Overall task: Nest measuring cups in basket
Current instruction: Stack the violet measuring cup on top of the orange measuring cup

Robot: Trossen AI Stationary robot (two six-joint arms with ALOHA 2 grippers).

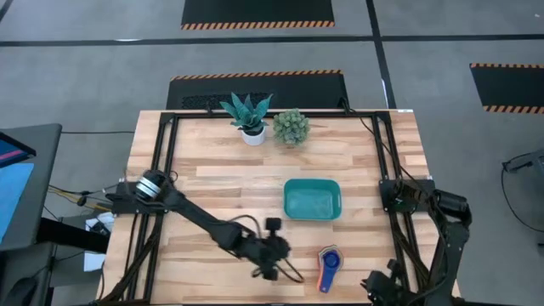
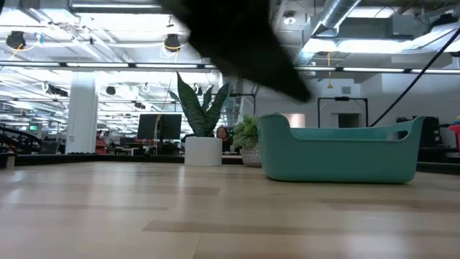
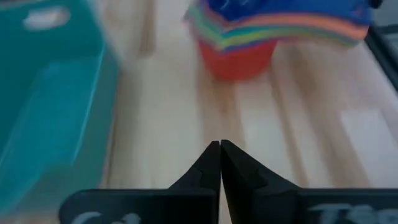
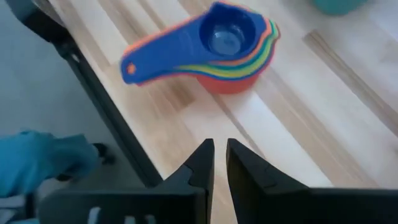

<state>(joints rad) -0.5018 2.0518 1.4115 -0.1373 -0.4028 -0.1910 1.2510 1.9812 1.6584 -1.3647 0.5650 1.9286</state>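
Note:
The measuring cups (image 1: 329, 265) sit nested in one stack on the table near its front edge, right of centre: a red cup at the bottom and a blue one on top, handles fanned together. They also show in the left wrist view (image 3: 239, 46) and the right wrist view (image 4: 217, 46). The teal basket (image 1: 312, 199) stands empty just beyond them and shows in the low view (image 2: 338, 151). My left gripper (image 1: 276, 251) is shut and empty, left of the stack. My right gripper (image 4: 220, 147) is all but shut and empty, at the table's front right corner.
Two white-potted plants (image 1: 251, 119) (image 1: 291, 127) stand at the table's far edge. Black frame rails (image 1: 387, 170) run along the table's left and right sides. Bare wood lies between the basket and the plants.

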